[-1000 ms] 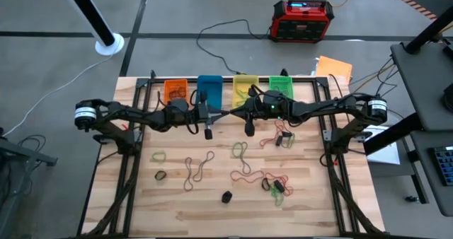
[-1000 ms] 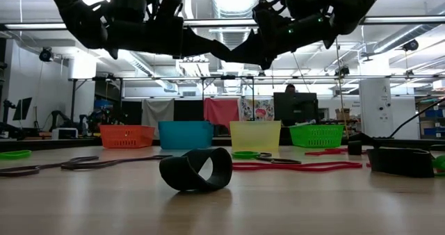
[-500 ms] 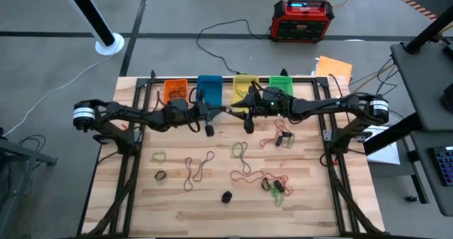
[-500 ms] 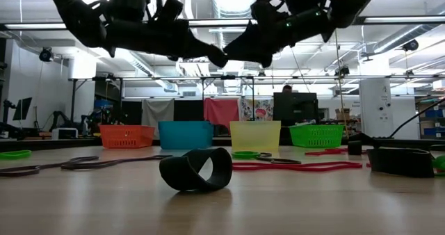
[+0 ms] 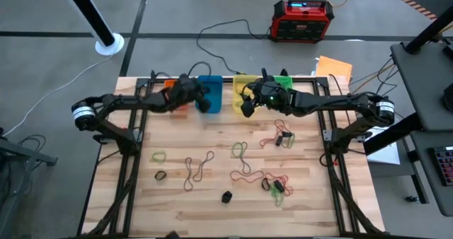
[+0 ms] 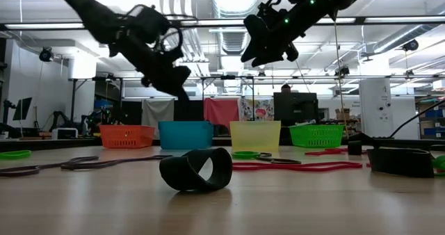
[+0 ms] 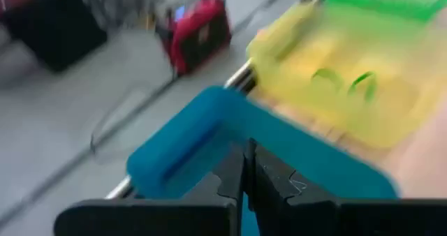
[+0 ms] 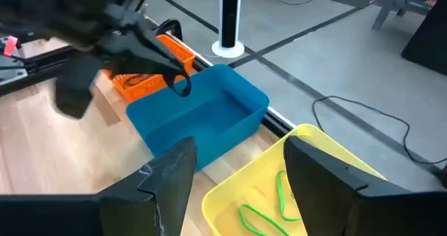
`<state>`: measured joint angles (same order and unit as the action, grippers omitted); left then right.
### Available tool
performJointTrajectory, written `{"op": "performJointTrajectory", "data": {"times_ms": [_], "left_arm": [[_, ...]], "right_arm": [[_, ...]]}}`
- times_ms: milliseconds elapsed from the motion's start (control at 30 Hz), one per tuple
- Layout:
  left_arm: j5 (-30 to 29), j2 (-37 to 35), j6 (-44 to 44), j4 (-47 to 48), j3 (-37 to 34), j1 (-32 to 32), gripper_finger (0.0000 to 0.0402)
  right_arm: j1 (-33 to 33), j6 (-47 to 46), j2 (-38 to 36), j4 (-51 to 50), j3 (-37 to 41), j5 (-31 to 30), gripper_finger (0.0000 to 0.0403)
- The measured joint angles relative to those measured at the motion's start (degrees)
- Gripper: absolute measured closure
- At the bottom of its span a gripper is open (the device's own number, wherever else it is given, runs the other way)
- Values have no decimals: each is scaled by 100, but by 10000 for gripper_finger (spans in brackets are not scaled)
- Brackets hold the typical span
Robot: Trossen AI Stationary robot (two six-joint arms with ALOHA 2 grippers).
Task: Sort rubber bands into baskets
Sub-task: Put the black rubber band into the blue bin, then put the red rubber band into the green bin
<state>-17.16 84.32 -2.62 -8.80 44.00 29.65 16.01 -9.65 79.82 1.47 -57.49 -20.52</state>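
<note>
Four baskets stand in a row at the table's far edge: orange (image 5: 172,90), blue (image 5: 210,83), yellow (image 5: 241,83), green (image 5: 282,80). My left gripper (image 5: 203,103) is shut above the blue basket (image 8: 202,117) with a small black rubber band (image 8: 181,86) at its tips. My right gripper (image 8: 244,183) stands open and holds nothing above the yellow basket (image 8: 307,166), in which green bands (image 8: 269,208) lie. Loose rubber bands lie flat on the wooden table: green (image 5: 158,155), brown (image 5: 192,170), red (image 5: 244,175), black (image 5: 226,196), and a mixed clump (image 5: 277,186). My left gripper pinches the black rubber band (image 8: 181,86) at its fingertips, as the right wrist view shows. The fingers slant down toward the table's far edge. The band hangs as a small loop below the tips, clear of the blue basket.
Black frame rails (image 5: 134,136) run along the table's left and right sides. A red-black box (image 5: 302,20) with cables sits on the floor beyond the far edge. An orange sheet (image 5: 334,68) lies at the far right. A thick black band (image 6: 196,169) stands close to the low camera.
My left gripper has swung from mid-table toward the far edge, ending over the blue basket, and has tipped down from pointing about level; it stays shut. My right gripper has risen, moved toward the far edge over the yellow basket, tipped up and opened.
</note>
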Motion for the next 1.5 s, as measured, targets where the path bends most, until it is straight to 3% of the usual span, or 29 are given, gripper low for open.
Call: {"op": "performJointTrajectory", "data": {"times_ms": [133, 367, 733, 1233, 1500], "left_arm": [[68, 431, -4, 1303, 802, 356, 401], [436, 1171, -431, 2175, 1650, 563, 401], [448, 1374, -254, 2188, 1713, 567, 394], [419, 1356, -178, 2174, 1710, 533, 293], [419, 1196, -176, 2261, 1704, 283, 263]], "right_arm": [[-11, -175, 117, -25, 0, -2, 195], [-26, -247, 163, -555, 0, 117, 196], [-24, -227, 122, -916, 2, 117, 197], [-24, -231, 124, -1020, 37, 117, 197], [-24, -231, 124, -1095, 37, 117, 197]]}}
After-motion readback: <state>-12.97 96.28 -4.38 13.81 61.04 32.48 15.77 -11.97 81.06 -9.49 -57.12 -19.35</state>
